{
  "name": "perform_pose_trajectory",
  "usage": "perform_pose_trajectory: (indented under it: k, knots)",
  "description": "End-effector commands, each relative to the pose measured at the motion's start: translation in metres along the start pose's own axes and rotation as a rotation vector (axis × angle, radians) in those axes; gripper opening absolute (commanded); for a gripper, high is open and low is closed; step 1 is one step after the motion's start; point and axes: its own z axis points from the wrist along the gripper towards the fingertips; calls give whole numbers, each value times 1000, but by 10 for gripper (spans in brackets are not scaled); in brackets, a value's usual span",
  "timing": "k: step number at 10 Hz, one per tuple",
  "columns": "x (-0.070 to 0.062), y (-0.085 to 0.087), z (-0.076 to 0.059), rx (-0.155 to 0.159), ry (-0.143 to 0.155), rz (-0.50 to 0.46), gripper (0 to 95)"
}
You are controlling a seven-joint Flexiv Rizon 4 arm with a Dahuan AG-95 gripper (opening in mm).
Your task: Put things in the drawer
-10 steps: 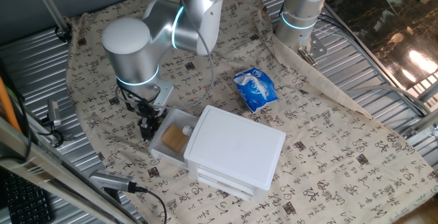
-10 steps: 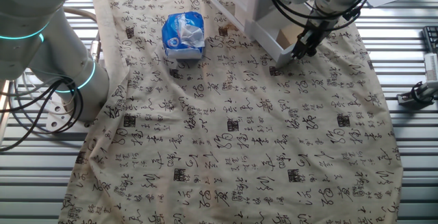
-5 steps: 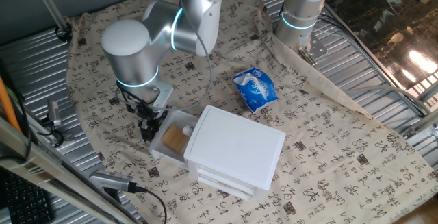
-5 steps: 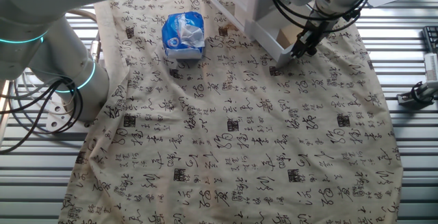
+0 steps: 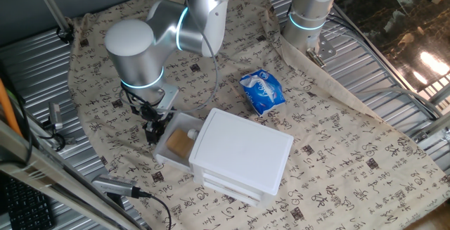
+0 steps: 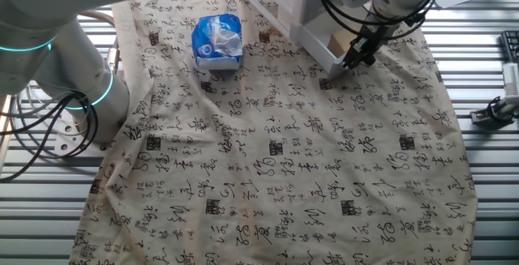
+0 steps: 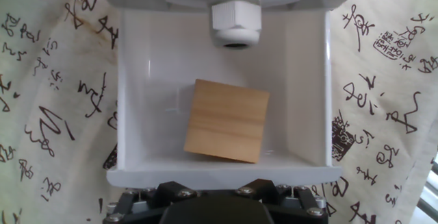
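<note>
The white drawer unit stands on the patterned cloth with a lower drawer pulled out. A light-brown wooden block lies inside the drawer, and it also shows in the hand view, tilted a little on the white floor. My gripper points down at the drawer's front wall, right against it. In the other fixed view the gripper is at the same front wall. The knob and my fingertips are hidden behind the front edge, so the jaws' state does not show.
A blue and white packet lies on the cloth behind the unit; it also shows in the other fixed view. A second robot base stands at the back. Metal slats surround the cloth, with cables at the left.
</note>
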Motion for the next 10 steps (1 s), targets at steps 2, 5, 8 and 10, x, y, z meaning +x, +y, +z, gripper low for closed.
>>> perform_pose_trajectory:
  k: [2,5,8,10]
  knots:
    - [-3,0,0,-1,0,8,760]
    - [-11,0,2,3,5,24,760]
    - [-17,0,-2,2,8,36,760]
    - [-22,1,0,8,10,51,760]
